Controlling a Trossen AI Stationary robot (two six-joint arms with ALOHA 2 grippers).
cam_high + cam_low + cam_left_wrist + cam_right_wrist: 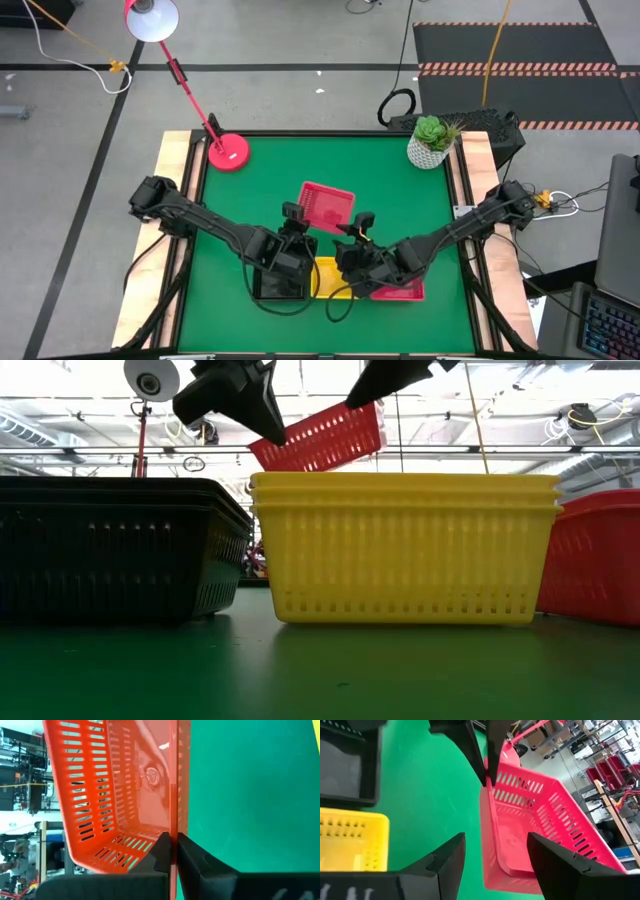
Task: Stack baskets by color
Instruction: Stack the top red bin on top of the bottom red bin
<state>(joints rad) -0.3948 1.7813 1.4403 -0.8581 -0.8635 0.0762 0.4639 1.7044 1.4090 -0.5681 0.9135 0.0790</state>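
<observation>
Green table (220, 230), both arms reaching in toward the near middle.

Left gripper (172, 851): fingers pinched narrow on one wall of a red-pink basket (327, 206). The low view shows this basket lifted clear of the table, tilted, hanging above and behind the yellow stack. In the left wrist view the wall runs straight between the two dark fingertips.

Right gripper (496, 857): jaws spread wide, nothing between them. It sits just beside the lifted basket's rim, not touching as far as the right wrist view shows.

Yellow baskets (403, 547): nested in one stack on the table near the front edge; at least two rims visible at the top in the low view.

Black baskets (120, 550): stack standing just to the left of the yellow one, partly under the left arm in the high view.

Another red-pink basket (595, 555): on the table at the yellow stack's right side, under the right arm.

Far edge: pink lamp base (229, 152) at the left corner, white plant pot (428, 152) at the right.
</observation>
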